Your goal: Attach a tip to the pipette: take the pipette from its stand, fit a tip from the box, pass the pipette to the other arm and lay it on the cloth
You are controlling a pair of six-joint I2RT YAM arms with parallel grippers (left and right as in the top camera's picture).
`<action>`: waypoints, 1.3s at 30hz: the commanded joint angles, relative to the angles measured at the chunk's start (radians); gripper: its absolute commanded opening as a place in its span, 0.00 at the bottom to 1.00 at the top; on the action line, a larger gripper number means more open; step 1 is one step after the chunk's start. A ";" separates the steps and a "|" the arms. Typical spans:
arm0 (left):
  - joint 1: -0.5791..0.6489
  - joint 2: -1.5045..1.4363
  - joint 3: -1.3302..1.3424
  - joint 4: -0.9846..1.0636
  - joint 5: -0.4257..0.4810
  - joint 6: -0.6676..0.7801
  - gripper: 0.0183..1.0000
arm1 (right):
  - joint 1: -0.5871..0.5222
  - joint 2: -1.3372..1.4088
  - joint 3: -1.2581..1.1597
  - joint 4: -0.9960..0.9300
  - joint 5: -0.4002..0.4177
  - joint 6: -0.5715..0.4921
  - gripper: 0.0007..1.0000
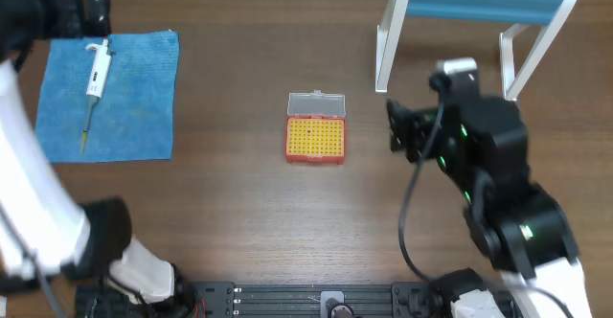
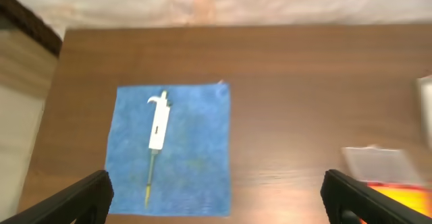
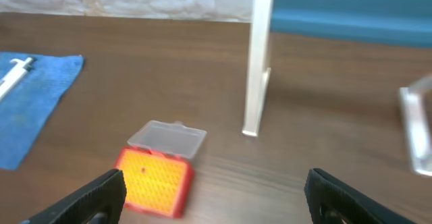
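Evidently the laying-down was all but done. The pipette [image 2: 158,126] lay flat on the blue cloth [image 2: 196,156] at the left side of the table [image 1: 239,213]. Its white body sat toward the far part of the cloth, and its slim yellow tip [image 2: 148,196] pointed back toward the arm bases, ending just inside the cloth's near edge. Nothing touched it.

The left tool [image 2: 216,187] hung well above the cloth with its fingers spread wide and nothing between them. The right tool [image 3: 214,190] was likewise open and unloaded. It was held over the right half of the table, between the tip box [image 1: 315,138] and the white-and-blue stand [image 1: 479,2]. The box sat in the middle of the table with its clear lid folded back, well apart from the cloth.

By my judgement the only step left was a clean retreat of the left arm. To do that well, the arm should rise straight off the cloth before it swings anywhere sideways. Its fingers should stay spread so that neither one catches the pipette's hooked finger rest or drags a corner of the cloth.

The fitted tip was the delicate part. Any nudge to the body could roll the pipette and send the tip over the cloth's edge onto bare wood, so slow, vertical clearance mattered more than speed. The right arm had no reason to cross the middle and was best kept on its own side.
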 commanded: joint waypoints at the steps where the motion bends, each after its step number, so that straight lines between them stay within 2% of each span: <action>1: 0.002 -0.279 -0.174 -0.009 0.079 -0.049 1.00 | -0.004 -0.201 -0.085 -0.078 0.123 -0.056 0.86; 8: 0.002 -0.747 -0.766 -0.008 0.079 -0.053 1.00 | -0.005 -0.584 -0.295 -0.082 0.171 -0.060 0.86; 10: 0.002 -0.896 -0.956 -0.008 0.079 -0.098 1.00 | -0.005 -0.716 -0.372 -0.083 0.171 -0.052 0.86; 13: 0.002 -0.993 -1.061 -0.003 0.079 -0.128 1.00 | -0.005 -0.817 -0.417 -0.083 0.171 -0.024 0.86; 16: 0.002 -1.050 -1.109 0.003 0.078 -0.127 1.00 | -0.005 -0.880 -0.446 -0.083 0.172 -0.017 0.86; 39: 0.002 -1.065 -1.114 0.002 0.078 -0.127 1.00 | -0.005 -0.867 -0.468 -0.320 0.186 -0.018 0.86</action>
